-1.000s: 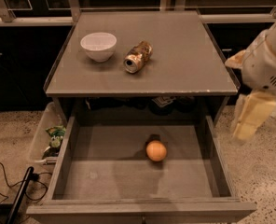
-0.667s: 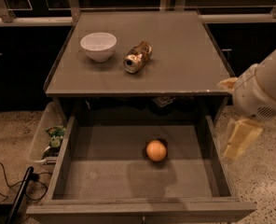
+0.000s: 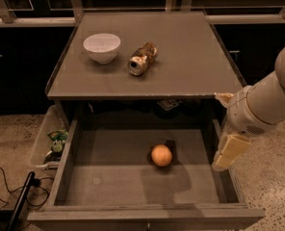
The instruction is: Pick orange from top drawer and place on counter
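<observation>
Top drawer (image 3: 113,179) open. The orange (image 3: 161,155) sits alone on its floor, right of centre. Likely light, firm, smooth and prone to roll, so grip across its widest part from above. Gripper (image 3: 230,151) hangs at the drawer's right wall, near the orange; it is open. Counter (image 3: 190,57) beyond: white bowl (image 3: 102,47) and can (image 3: 142,58) sit left, open room to the right.
</observation>
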Robot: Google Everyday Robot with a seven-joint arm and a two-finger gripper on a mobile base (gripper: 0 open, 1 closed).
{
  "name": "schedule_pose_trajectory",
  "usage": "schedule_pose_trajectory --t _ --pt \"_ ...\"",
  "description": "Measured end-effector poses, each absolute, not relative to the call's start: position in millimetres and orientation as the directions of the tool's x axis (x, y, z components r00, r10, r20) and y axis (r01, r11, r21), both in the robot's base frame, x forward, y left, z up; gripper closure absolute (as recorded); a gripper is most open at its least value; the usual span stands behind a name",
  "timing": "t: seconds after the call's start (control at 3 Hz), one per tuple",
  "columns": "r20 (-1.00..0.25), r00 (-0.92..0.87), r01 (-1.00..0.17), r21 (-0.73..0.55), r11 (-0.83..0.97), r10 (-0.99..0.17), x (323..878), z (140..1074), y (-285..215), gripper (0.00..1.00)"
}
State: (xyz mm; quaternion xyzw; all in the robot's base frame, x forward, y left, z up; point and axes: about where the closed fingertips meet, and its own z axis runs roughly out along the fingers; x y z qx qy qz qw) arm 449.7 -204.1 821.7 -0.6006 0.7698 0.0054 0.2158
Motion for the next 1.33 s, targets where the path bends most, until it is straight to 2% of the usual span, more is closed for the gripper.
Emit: schedule_pose_trajectory --t 0.67,1.33 --pt "-0.481 -0.223 -0.931 -0.154 0.331 -0.848 485.6 722.5 -169.6 0.0" --pt "-0.606 -0.207 -0.937 -0.102 0.333 -0.768 503.4 663.9 -133.6 0.0"
